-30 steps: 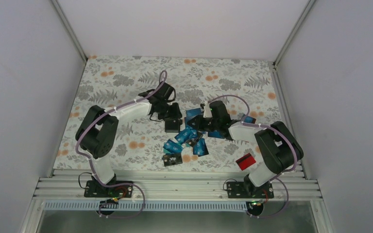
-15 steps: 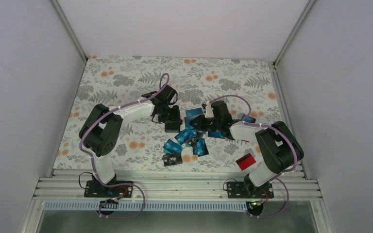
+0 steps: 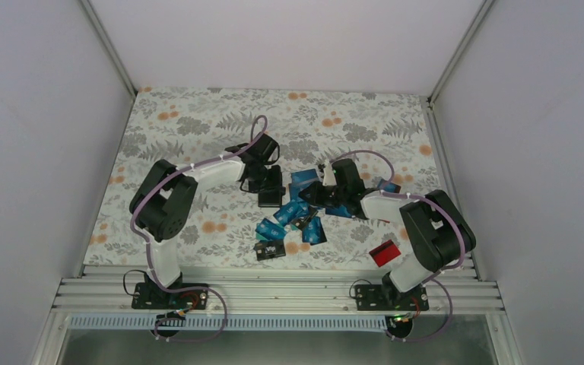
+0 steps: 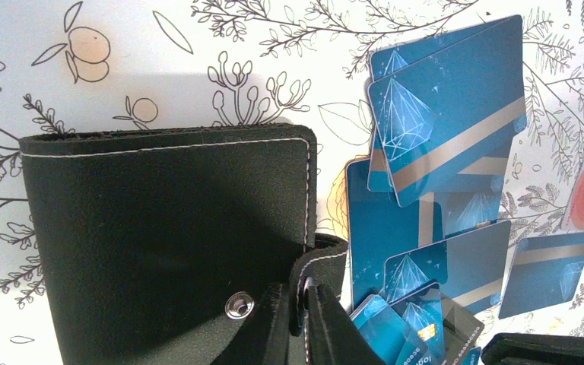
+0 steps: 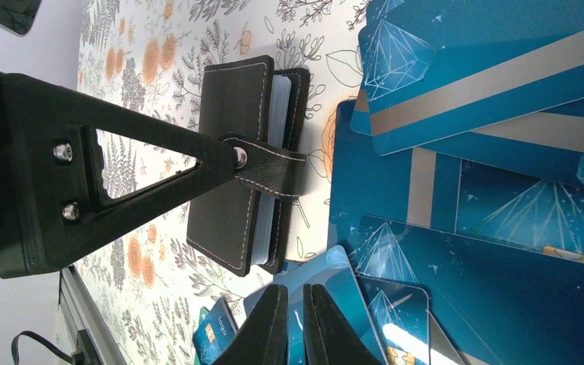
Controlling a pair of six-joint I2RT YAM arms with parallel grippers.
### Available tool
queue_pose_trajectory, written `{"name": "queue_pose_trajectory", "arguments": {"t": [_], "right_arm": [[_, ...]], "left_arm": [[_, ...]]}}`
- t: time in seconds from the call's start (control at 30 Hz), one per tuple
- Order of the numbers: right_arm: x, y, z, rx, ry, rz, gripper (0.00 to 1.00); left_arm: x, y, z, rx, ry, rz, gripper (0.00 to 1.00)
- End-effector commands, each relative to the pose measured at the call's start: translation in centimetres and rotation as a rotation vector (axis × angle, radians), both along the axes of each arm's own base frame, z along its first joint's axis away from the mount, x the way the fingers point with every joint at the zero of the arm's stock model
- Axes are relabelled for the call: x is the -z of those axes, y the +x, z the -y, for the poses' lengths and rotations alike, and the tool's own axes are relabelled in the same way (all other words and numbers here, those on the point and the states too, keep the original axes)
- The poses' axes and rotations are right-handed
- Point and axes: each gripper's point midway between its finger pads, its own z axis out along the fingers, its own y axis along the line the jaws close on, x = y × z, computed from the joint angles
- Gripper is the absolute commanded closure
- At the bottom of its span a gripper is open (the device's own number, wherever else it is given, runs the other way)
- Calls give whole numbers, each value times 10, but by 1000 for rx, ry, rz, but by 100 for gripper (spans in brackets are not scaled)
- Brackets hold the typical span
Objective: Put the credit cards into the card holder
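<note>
The black card holder [image 4: 160, 228] lies closed on the floral cloth, grey-blue slots showing at its edge [image 5: 232, 152]. My left gripper [image 4: 304, 304] is shut on its snap strap [image 4: 319, 262], which is lifted off the cover. Just right of the holder [image 3: 271, 196], several blue credit cards [image 4: 441, 129] lie overlapped in a heap [image 3: 296, 217]. My right gripper [image 5: 296, 304] is shut, its tips low over a blue card in that heap. Whether it pinches the card is unclear.
A red card [image 3: 385, 252] lies apart near the right arm's base. A black card [image 3: 269, 249] sits at the near side of the heap. White walls and metal rails enclose the cloth [image 3: 198, 129].
My left gripper has come in closer over the card holder and its jaws have closed on the strap. The right gripper has stayed over the heap, its jaws closing slightly.
</note>
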Motion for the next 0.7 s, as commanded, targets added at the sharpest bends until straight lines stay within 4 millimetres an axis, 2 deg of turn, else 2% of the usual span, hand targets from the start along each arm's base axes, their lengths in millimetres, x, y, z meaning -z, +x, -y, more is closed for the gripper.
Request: {"name": "queue_pose_trajectory", "arguments": {"t": [0.0, 0.27, 0.47, 0.6, 0.67], "right_arm": [[-5, 1, 3, -6, 4, 27, 92], [-13, -2, -7, -46, 38, 38, 94], [-21, -14, -39, -136, 102, 33, 95], [-31, -14, -58, -184, 144, 41, 95], [-24, -12, -64, -193, 138, 24, 95]], "left_arm": [[-5, 5, 4, -9, 2, 16, 95], [-11, 9, 1, -3, 37, 34, 98], [-11, 9, -3, 6, 69, 44, 98], [-10, 7, -5, 9, 76, 44, 98], [-10, 7, -5, 9, 76, 45, 98]]}}
